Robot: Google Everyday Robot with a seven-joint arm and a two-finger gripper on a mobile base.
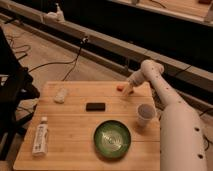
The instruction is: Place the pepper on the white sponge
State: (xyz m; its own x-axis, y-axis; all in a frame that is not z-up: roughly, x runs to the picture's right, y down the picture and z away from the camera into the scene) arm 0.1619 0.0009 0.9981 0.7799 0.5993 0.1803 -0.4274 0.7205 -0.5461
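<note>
The pepper (120,88) is a small orange-red item lying on the wooden table (75,125) near its far edge, right of centre. My gripper (129,90) is low over the table, right over the pepper. The white sponge (61,95) is a pale soft block on the far left part of the table, well away from the pepper and the gripper.
A black rectangular block (95,106) lies mid-table between sponge and pepper. A green bowl (112,139) sits at the front centre, a white cup (145,114) at the right under my arm, and a white tube-like bottle (40,136) at the front left. Cables run across the floor behind.
</note>
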